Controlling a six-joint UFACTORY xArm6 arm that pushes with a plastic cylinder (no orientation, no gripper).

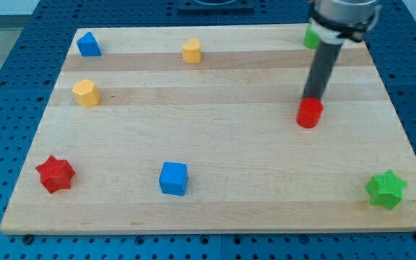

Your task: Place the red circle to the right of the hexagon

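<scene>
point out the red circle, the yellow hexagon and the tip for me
red circle (310, 114), camera view, its front side face
yellow hexagon (86, 93), camera view, its upper front
my tip (312, 98), camera view, rod's very end

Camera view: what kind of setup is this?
Likely a lab tabletop pushing rig: a wooden board on a blue perforated base, small coloured blocks scattered about, and my tip just above the red circle.

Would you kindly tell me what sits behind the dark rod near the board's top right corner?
A green block peeks out at the rod's left side; most of it is covered, so its shape cannot be told. My tip is at the red circle's top edge.
</scene>
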